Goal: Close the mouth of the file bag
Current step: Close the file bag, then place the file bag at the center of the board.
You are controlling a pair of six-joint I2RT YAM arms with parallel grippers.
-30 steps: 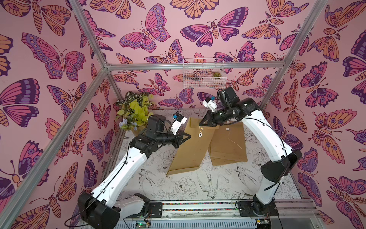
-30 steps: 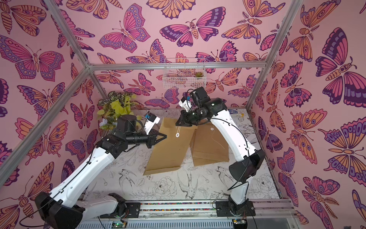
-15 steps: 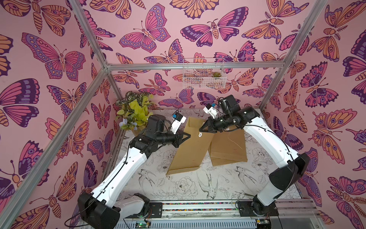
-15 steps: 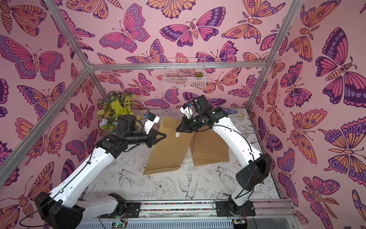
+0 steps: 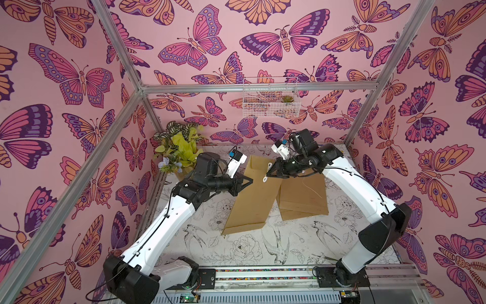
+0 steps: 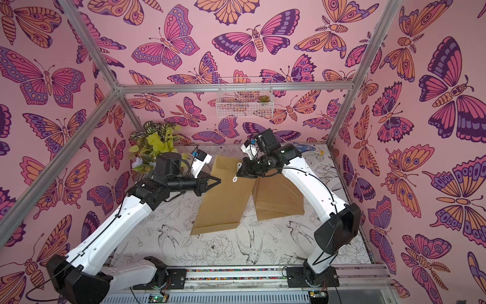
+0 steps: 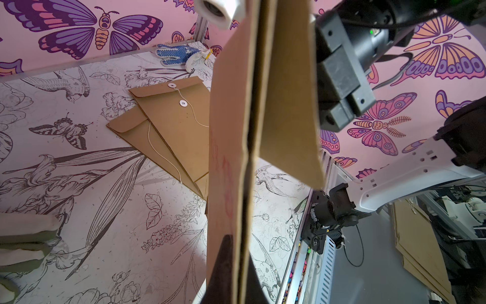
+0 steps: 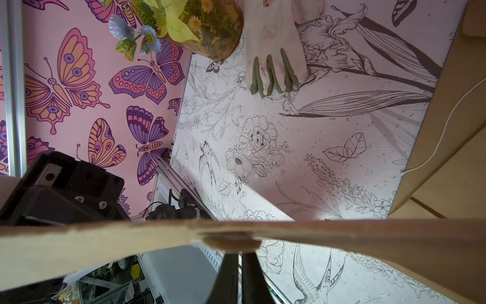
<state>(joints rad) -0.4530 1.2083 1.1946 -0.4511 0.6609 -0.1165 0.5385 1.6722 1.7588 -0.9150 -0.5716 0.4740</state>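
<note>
1. While the left gripper [image 5: 247,182] is pressed together on the left edge of a brown kraft file bag [image 5: 249,202], the bag hangs tilted over the middle of the flower-printed mat [image 5: 249,252], between the 2 arms. Whether its near end touches the mat cannot be told.
2. The right gripper [image 5: 271,174] sits at the bag's white buttons, toward the far end. In the right wrist view its fingers [image 8: 226,273] show only a slim gap, and the bag's edge crosses just past their tips. Whether they pinch it cannot be told.
3. In the left wrist view the flap [image 7: 289,105] stands out at an angle from the bag's body, so the mouth looks open and the closing is judged not yet done.
4. Risk: if the right gripper has no firm hold, the stiff flap would likely spring wide again instead of folding down.
5. Risk: 1 pinch on a single edge may be all that carries the bag. The paper could swing, sag or slide out, and the bag would drop flat.
6. Risk: a stack of other file bags [image 5: 302,200] lies on the mat just right of the held one, with a loose string [image 5: 311,188] across it. A low move to the right could snag that string or push the stack.
7. Risk: pressing the flap against an unsupported bag would bend the paper rather than shut it.
</note>
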